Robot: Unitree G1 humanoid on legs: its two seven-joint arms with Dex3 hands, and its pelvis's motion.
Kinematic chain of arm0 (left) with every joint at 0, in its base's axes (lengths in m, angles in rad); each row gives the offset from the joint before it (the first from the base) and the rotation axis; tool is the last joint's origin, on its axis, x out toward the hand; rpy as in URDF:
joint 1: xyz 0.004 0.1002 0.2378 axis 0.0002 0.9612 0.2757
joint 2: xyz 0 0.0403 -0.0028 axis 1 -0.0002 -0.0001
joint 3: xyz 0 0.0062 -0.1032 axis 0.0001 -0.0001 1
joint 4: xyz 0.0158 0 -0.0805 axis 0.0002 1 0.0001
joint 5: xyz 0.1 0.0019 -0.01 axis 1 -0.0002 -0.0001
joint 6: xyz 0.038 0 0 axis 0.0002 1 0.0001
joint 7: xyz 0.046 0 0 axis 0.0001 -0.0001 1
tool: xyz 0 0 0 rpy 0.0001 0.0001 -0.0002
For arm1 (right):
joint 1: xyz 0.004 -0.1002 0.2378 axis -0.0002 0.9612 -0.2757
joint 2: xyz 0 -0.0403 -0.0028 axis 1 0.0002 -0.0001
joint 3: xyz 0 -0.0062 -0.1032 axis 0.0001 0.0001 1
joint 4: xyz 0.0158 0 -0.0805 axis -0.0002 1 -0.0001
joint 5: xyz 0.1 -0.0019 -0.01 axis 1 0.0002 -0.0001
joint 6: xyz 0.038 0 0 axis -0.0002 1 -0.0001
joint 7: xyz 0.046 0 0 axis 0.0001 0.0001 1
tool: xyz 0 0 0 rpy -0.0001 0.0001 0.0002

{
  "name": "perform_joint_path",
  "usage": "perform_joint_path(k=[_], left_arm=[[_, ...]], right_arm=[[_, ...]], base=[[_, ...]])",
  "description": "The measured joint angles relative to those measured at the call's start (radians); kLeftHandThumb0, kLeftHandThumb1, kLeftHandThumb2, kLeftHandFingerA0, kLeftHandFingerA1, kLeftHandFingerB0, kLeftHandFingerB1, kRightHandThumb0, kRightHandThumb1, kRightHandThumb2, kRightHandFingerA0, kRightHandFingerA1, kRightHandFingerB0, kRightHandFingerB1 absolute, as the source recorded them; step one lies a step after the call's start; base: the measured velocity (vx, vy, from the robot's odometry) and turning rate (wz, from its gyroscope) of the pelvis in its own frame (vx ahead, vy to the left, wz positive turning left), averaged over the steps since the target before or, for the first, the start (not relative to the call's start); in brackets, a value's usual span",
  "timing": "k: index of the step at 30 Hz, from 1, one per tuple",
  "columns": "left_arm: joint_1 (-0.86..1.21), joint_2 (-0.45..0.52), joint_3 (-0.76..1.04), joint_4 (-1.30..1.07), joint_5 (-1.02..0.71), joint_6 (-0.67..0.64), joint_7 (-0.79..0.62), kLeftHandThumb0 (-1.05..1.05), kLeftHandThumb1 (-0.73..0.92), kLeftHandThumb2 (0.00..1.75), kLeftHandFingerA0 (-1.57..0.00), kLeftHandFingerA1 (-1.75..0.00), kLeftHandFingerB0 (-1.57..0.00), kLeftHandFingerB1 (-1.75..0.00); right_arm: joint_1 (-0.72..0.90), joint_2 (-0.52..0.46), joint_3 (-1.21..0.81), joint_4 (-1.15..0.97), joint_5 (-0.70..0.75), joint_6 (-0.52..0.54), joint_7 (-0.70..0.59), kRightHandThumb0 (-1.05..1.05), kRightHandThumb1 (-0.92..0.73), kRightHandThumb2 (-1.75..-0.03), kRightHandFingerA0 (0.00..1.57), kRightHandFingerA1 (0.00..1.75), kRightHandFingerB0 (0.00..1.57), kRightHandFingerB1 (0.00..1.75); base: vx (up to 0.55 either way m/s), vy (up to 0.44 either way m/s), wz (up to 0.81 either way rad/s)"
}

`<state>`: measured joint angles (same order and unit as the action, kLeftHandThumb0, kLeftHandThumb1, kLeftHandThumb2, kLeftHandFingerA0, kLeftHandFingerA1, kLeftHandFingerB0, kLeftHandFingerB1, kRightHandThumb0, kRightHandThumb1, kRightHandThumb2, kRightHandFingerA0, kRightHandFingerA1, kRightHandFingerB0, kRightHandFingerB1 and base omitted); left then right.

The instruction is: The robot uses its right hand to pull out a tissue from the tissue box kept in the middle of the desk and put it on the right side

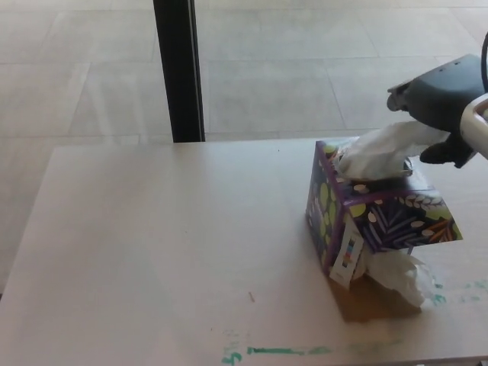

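clearly the pull is not under way: the right hand (441, 107) is partly open around the tissue (381, 152), whose lower end sits in the slot of the tissue box (377, 213) at the right of the desk (168, 252). the box looks tipped, with a crumpled tissue (404, 276) at its near side. next, i judge, comes a pull up and rightward to free the sheet without dragging the box. the left hand is out of view.
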<state>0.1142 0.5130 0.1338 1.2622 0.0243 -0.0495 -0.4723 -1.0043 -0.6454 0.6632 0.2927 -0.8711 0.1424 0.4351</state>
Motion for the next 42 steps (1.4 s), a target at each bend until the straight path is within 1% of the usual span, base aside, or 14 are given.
perform_joint_path(k=[2,5,10,12,13,14,16,18,19,20,22,27,41,42], left_arm=[[0.0,0.0,0.0,0.0,0.0,0.0,0.0,-0.61,0.58,1.04,-0.45,-0.62,-0.21,-0.48],[0.0,-0.002,0.001,0.0,-0.001,-0.001,0.0,-0.73,0.82,0.65,-0.5,-0.44,-0.4,-0.38],[-0.002,-0.003,0.002,0.0,-0.001,-0.003,0.0,-0.75,0.65,1.03,-0.41,-0.56,-0.33,-0.51],[-0.003,-0.003,0.003,-0.001,-0.002,-0.004,0.0,-0.77,0.83,0.65,-0.5,-0.45,-0.41,-0.38],[-0.003,-0.004,0.005,-0.001,-0.002,-0.005,0.0,-0.76,0.67,1.04,-0.41,-0.57,-0.33,-0.52],[-0.003,-0.004,0.006,-0.001,-0.003,-0.005,0.0,-0.8,0.85,0.66,-0.51,-0.47,-0.41,-0.38],[-0.003,-0.004,0.01,-0.001,-0.004,-0.006,-0.001,-0.82,0.67,1.07,-0.45,-0.58,-0.37,-0.52],[-0.002,-0.004,0.014,-0.001,-0.005,-0.006,-0.001,-0.87,0.86,0.67,-0.55,-0.49,-0.45,-0.39],[-0.002,-0.004,0.016,-0.001,-0.006,-0.006,-0.001,-0.82,0.69,1.08,-0.46,-0.59,-0.35,-0.52],[-0.002,-0.004,0.017,-0.001,-0.006,-0.006,-0.001,-0.85,0.88,0.66,-0.54,-0.5,-0.44,-0.39],[-0.002,-0.005,0.021,-0.001,-0.006,-0.006,-0.001,-0.82,0.71,1.11,-0.51,-0.6,-0.37,-0.51],[-0.001,-0.008,0.029,-0.001,-0.007,-0.009,-0.001,-0.89,0.73,0.86,-0.54,-0.54,-0.43,-0.47],[-0.003,-0.019,0.097,0.005,-0.036,-0.009,-0.001,-0.78,0.89,0.66,-0.6,-0.52,-0.54,-0.43],[-0.003,-0.019,0.098,0.005,-0.038,-0.009,-0.001,-0.78,0.88,0.66,-0.58,-0.53,-0.52,-0.45]], right_arm=[[0.009,0.002,-0.006,-0.007,-0.003,-0.014,-0.032,-0.32,-0.71,-0.61,0.91,1.59,0.83,0.77],[0.017,0.004,-0.011,-0.007,-0.003,-0.032,-0.071,-0.33,-0.71,-0.61,0.91,1.63,0.87,0.73],[0.028,0.008,-0.015,-0.007,-0.002,-0.066,-0.135,-0.35,-0.66,-0.65,0.9,1.68,0.89,0.67],[0.03,0.008,-0.016,-0.007,-0.002,-0.077,-0.157,-0.34,-0.68,-0.62,0.93,1.63,0.88,0.64],[0.031,0.009,-0.018,-0.007,-0.002,-0.088,-0.177,-0.33,-0.68,-0.61,0.93,1.62,0.88,0.62],[0.032,0.009,-0.021,-0.007,-0.002,-0.095,-0.19,-0.33,-0.69,-0.67,0.87,1.67,0.85,0.75],[0.037,0.009,-0.028,-0.007,-0.002,-0.111,-0.218,-0.28,-0.67,-0.71,0.93,1.57,0.9,1.01],[0.048,0.009,-0.037,-0.006,-0.002,-0.127,-0.246,-0.28,-0.67,-0.7,0.93,1.59,0.91,1.0],[0.055,0.009,-0.041,-0.004,-0.002,-0.137,-0.261,-0.26,-0.67,-0.69,0.92,1.59,0.92,0.96],[0.059,0.009,-0.043,-0.003,-0.002,-0.144,-0.273,-0.23,-0.65,-0.72,0.96,1.62,0.92,0.97],[0.071,0.009,-0.047,0.002,-0.002,-0.161,-0.301,-0.2,-0.64,-0.77,0.97,1.64,0.9,1.04],[0.12,0.01,-0.084,0.015,0.009,-0.211,-0.366,-0.23,-0.58,-0.95,0.89,1.75,0.7,1.62],[0.24,0.052,-0.223,0.027,0.022,-0.308,-0.551,-0.21,-0.5,-1.01,0.91,1.75,0.73,1.58],[0.245,0.056,-0.231,0.031,0.022,-0.312,-0.563,-0.27,-0.47,-1.05,1.2,1.36,0.91,1.18]], base=[[0.0,0.0,0.0],[0.0,0.0,0.0],[0.0,0.0,0.0],[0.0,0.0,0.0],[0.0,0.0,0.0],[0.0,0.0,0.0],[0.0,0.0,0.0],[0.0,0.0,0.0],[0.0,0.0,0.0],[0.0,0.0,0.0],[0.0,0.0,0.0],[0.0,0.0,0.0],[0.0,0.0,0.0],[0.0,0.0,0.0]])
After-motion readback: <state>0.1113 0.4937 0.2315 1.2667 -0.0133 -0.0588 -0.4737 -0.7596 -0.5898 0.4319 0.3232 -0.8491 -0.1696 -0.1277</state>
